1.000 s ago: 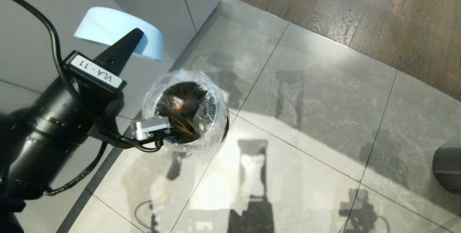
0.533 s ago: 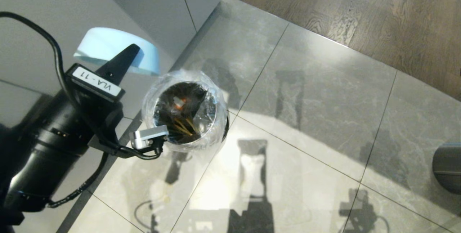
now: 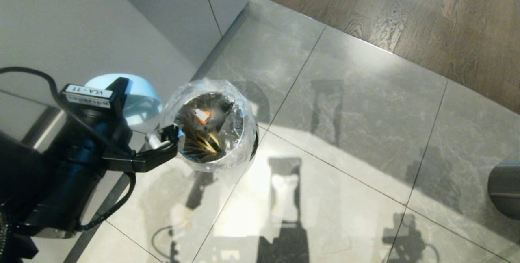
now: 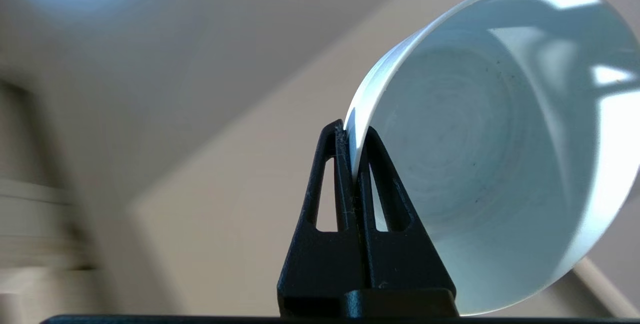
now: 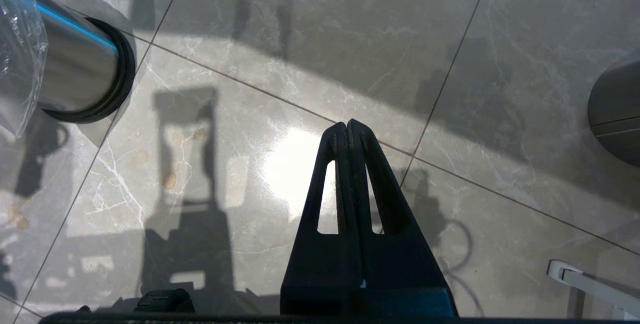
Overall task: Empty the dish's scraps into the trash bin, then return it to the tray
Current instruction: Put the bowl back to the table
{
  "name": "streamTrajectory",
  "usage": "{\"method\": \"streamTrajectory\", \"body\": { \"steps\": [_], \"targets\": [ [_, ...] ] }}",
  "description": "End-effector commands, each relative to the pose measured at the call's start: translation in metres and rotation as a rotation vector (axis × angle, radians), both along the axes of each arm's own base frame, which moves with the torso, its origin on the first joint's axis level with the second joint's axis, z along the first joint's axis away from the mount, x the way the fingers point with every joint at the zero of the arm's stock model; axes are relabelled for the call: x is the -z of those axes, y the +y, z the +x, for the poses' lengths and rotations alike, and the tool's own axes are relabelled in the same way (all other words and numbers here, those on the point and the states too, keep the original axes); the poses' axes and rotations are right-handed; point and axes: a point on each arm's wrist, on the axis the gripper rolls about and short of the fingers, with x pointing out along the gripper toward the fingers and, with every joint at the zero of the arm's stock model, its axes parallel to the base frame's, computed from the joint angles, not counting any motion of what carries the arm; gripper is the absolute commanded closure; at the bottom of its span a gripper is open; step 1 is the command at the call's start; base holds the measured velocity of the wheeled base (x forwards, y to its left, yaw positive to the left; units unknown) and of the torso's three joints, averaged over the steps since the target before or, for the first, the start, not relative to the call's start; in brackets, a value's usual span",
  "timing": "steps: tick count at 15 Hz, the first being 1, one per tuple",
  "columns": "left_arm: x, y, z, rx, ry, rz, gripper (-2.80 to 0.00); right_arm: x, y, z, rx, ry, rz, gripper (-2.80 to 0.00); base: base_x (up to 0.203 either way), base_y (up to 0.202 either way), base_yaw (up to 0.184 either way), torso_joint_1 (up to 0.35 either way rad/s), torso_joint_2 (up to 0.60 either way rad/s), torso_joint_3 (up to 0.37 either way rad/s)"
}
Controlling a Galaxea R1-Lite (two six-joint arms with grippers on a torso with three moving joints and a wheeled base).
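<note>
Head view: the left end effector (image 3: 122, 92) holds the bowl (image 3: 140, 98) beside the bin (image 3: 209, 127), where scraps (image 3: 202, 116) lie.

Left wrist view: the fingers (image 4: 372, 164) pinch the rim; the bowl is empty.

Right wrist view: the right end effector (image 5: 347, 126) hangs closed and empty over the floor (image 5: 300, 38).

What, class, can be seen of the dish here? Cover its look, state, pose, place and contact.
The dish is a small round bowl, glossy, pale blue outside and white inside. Its inside shows no scraps. It is tilted on edge, held in the air beside the trash bin, in front of a pale wall. Only the left end effector touches it, shut on its rim.
</note>
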Motion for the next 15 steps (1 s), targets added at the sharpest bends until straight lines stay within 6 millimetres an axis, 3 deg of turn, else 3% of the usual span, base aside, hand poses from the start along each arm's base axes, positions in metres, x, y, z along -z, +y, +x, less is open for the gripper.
{"method": "streamTrajectory", "body": {
  "steps": [1, 6, 11, 15],
  "targets": [
    [0.009, -0.002, 0.004, 0.027, 0.096, -0.113, 0.0, 0.0, 0.0, 0.0, 0.0, -0.002, 0.0, 0.0, 0.0, 0.0, 0.0, 0.0, 0.0, 0.0],
    [0.023, 0.006, 0.004, 0.043, 0.293, -0.486, 0.0, 0.0, 0.0, 0.0, 0.0, -0.002, 0.0, 0.0, 0.0, 0.0, 0.0, 0.0, 0.0, 0.0],
    [-0.011, 0.035, -0.005, -0.012, 0.194, -0.606, 0.0, 0.0, 0.0, 0.0, -0.001, -0.001, 0.0, 0.0, 0.0, 0.0, 0.0, 0.0, 0.0, 0.0],
    [-0.012, 0.048, -0.032, -0.025, 0.262, -0.827, 0.0, 0.0, 0.0, 0.0, 0.0, -0.001, 0.0, 0.0, 0.0, 0.0, 0.0, 0.0, 0.0, 0.0]
  ]
}}
